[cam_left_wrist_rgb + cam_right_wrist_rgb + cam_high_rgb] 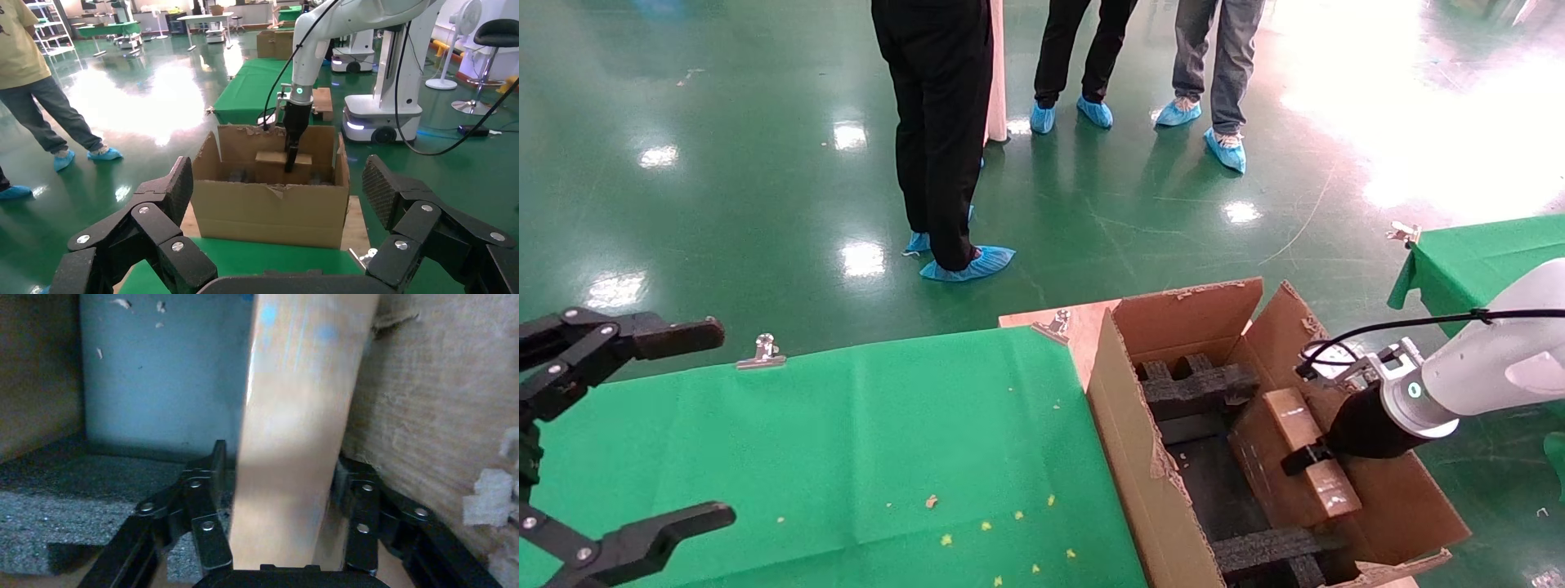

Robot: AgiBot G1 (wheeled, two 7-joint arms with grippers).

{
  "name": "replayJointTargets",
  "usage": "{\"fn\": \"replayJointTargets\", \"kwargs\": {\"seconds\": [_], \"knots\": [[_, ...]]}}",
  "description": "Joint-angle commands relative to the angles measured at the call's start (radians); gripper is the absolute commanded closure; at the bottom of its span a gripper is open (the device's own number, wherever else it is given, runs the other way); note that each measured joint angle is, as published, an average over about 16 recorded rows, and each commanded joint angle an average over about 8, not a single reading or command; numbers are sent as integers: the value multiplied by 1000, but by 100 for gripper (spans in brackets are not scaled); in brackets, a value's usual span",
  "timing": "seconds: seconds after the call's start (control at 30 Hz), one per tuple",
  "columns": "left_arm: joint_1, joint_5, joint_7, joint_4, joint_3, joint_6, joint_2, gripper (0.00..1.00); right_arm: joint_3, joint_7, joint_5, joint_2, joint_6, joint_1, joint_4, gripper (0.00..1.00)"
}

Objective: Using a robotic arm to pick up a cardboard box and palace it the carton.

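Right pincer [1302, 459] reaches down inside the carton [1124, 441], opening around the cardboard box [1307, 461], which sits between its fingers [205, 508] beside the carton's inner wall, black foam [1197, 388] just beyond. Left pincer [609, 441] hangs spread wide and empty over the green surface [846, 441], well apart.

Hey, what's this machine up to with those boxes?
The robot's right gripper is opening around a small cardboard box inside the big open carton, close to one wall and above the black foam blocks. The box is being let go. The left gripper hangs open over the green cloth table, idle. A few people in blue shoe covers stand on the floor beyond.
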Motion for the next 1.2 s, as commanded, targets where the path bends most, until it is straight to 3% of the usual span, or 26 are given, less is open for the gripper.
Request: {"fn": "replayJointTargets", "kwargs": {"seconds": [0.03, 0.3, 0.6, 0.9, 1.2], "knots": [[0, 0, 0, 0, 0, 0, 0, 0, 1, -1, 0, 0, -1, 3, 1, 0], [0, 0, 0, 0, 0, 0, 0, 0, 3, -15, -8, 13, 5, 48, 28, 0], [0, 0, 0, 0, 1, 0, 0, 0, 24, -79, -27, 49, 51, 176, 140, 0], [0, -1, 1, 0, 1, 0, 0, 0, 84, -227, -16, 178, 124, 297, 472, 0], [0, -1, 1, 0, 1, 0, 0, 0, 161, -372, 79, 338, 146, 332, 837, 0]]}}
